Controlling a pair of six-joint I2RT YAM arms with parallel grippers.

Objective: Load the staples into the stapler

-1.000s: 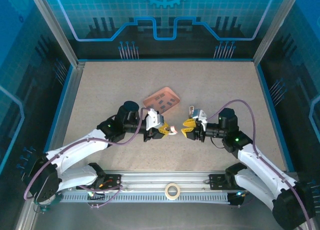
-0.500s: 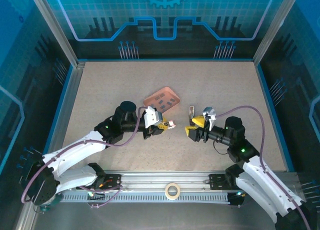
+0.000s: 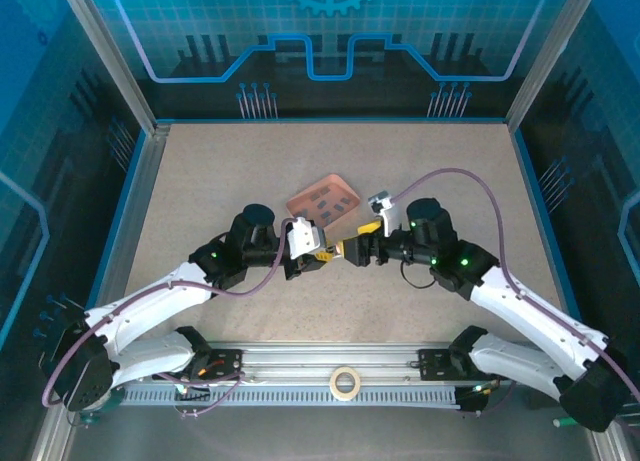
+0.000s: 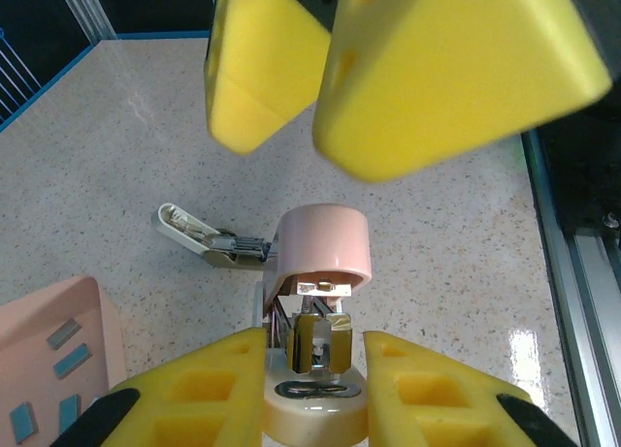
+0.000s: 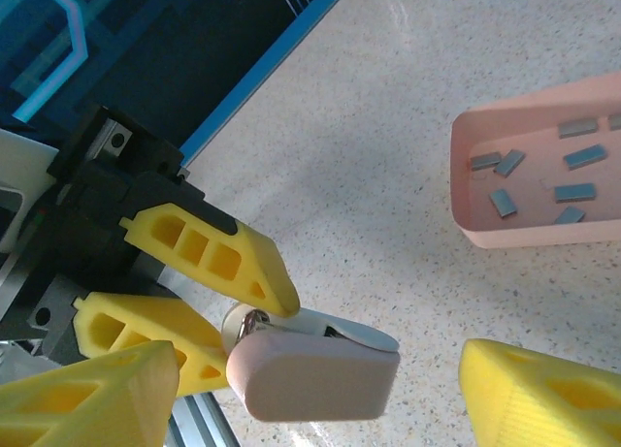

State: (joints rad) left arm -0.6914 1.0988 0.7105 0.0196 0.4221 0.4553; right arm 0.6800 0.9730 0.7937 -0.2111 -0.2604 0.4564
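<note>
**Stapler clamped, staples in the tray**

One stapler (image 4: 325, 239) is clamped in the left gripper (image 3: 322, 261), its long axis pointed right. The right gripper (image 5: 320, 394) is spread wide around it, empty. At least seven staples (image 5: 585, 157) are counted in one tray (image 5: 505, 236), just far of both grippers.
</note>
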